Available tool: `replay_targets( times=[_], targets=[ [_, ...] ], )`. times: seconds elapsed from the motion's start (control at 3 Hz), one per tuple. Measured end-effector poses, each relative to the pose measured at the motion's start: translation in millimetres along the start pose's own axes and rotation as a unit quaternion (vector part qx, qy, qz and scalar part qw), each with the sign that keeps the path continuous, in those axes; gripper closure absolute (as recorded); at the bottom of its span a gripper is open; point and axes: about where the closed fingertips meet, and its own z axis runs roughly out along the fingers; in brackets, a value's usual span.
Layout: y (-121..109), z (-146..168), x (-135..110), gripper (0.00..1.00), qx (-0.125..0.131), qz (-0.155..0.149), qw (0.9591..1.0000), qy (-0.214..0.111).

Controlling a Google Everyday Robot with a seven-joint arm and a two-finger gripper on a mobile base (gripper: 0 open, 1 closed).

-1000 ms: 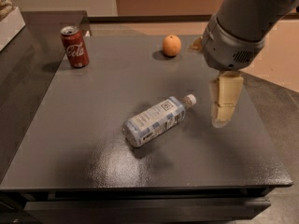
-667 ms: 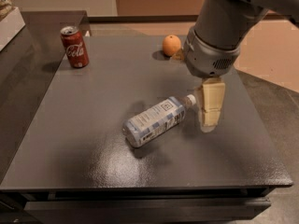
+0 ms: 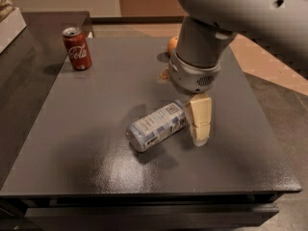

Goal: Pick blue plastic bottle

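Tool (image 3: 199, 131) at cap end of blue plastic bottle (image 3: 156, 127).

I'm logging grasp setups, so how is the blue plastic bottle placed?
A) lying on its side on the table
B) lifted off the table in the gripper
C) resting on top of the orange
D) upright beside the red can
A: the blue plastic bottle lies on its side on the dark table, with the gripper down at its farther end, well away from the upright red can.

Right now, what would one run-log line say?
blue plastic bottle: lying on table | claw: low, at its right end | lifted: no
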Motion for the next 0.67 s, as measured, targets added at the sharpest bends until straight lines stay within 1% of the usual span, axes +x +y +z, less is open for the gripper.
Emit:
replay_targets(
  times=[0.33,0.67],
  targets=[
    [0.7,13.6,-5.4,0.18,-0.013,-0.015,0.9998,-0.001],
    [1.2,19.0,-9.6,0.41,-0.019,-0.025,0.9995,-0.003]
  ],
)
